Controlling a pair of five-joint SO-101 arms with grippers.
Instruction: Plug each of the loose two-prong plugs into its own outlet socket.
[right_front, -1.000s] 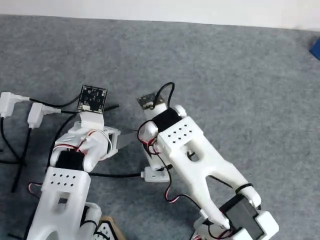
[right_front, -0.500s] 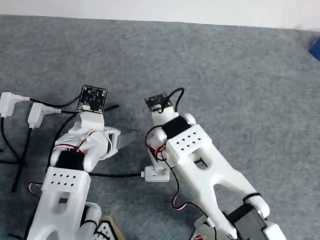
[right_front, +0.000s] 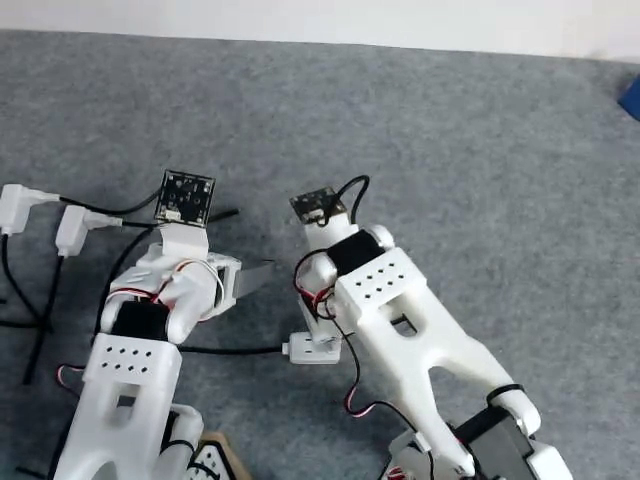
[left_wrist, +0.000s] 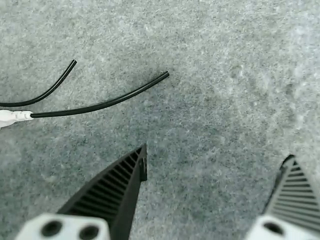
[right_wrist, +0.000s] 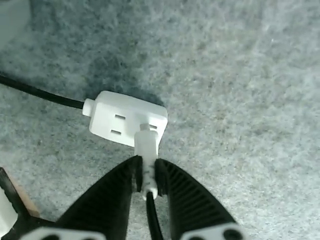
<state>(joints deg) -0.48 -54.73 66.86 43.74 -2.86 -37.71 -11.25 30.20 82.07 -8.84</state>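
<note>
The white plug (right_wrist: 148, 142) is nose-first against the white outlet socket (right_wrist: 127, 125), and no prongs are showing. It looks in or close to it, but I can't tell if it's fully seated. The right gripper (right_wrist: 147, 167) is clenched on the plug's back end, with the plug's cord running out between the fingers.

From above, the socket (right_front: 312, 348) sits around 6 o'clock on the grey carpet (right_front: 480, 150), and nothing is pinning it down. That's my worry: push harder and the block just skates away, or back off while clamped and the whole thing drags along or pops apart. The cord could also snag a finger on release.

The left gripper (left_wrist: 215, 155) hangs wide open and empty over loose black cable ends (left_wrist: 100, 105). Two more white connectors (right_front: 72, 228) wait out at 9 o'clock.
</note>
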